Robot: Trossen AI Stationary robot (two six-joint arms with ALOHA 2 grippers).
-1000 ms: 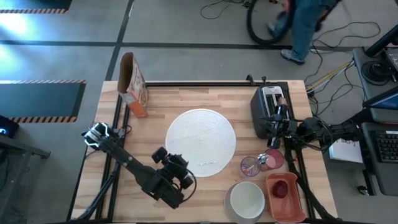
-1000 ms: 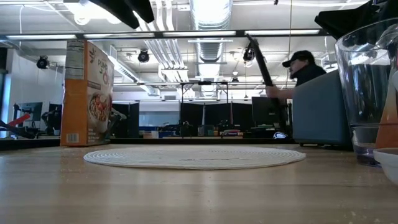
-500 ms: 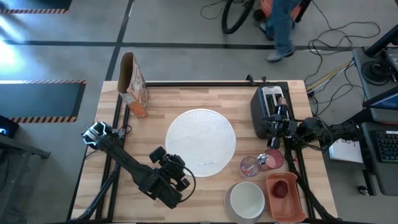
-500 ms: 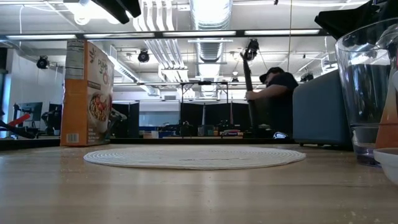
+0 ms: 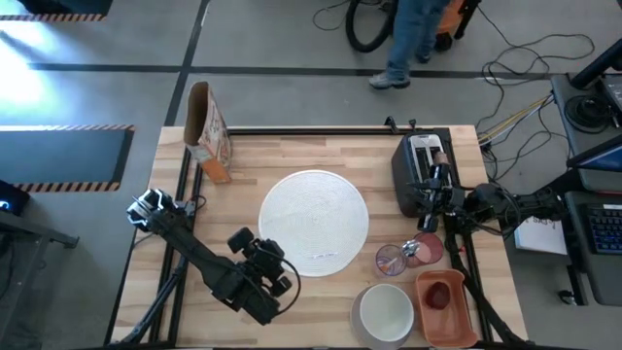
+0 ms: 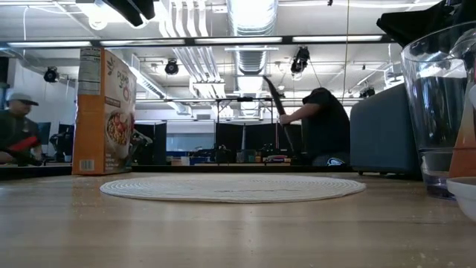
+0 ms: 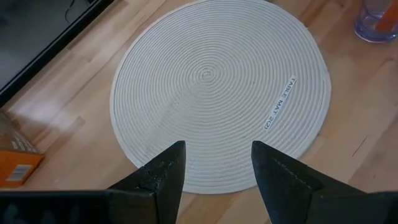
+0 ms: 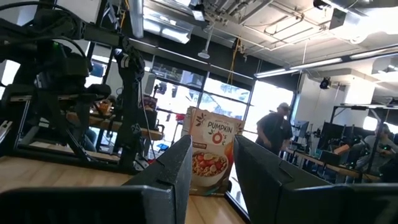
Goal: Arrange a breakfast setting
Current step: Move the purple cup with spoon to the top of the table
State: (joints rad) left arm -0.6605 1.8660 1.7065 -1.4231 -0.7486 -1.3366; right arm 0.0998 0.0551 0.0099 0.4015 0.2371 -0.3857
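A round white woven mat [image 5: 313,222] lies flat at the table's middle and also shows in the left wrist view [image 7: 217,87]. My left gripper [image 5: 275,275] is open and empty above the mat's near left edge [image 7: 186,180]. My right gripper [image 5: 428,194] is open and empty by the black toaster [image 5: 418,170], pointing level toward the table's left. A clear purplish glass [image 5: 392,260], a pink cup [image 5: 425,250] and a white bowl [image 5: 387,311] stand at the near right. A small red fruit [image 5: 439,295] lies in an orange tray [image 5: 457,316]. A metal spoon but no small plate shows.
A cereal box [image 5: 207,131] stands upright at the far left corner and also shows in the low view [image 6: 104,112]. Bare wood lies left of the mat and along the near left edge. People move about in the room beyond the table.
My left gripper has gone a little toward the table's left edge, away from the mat's edge, and stays open. A person behind the table has walked toward the left.
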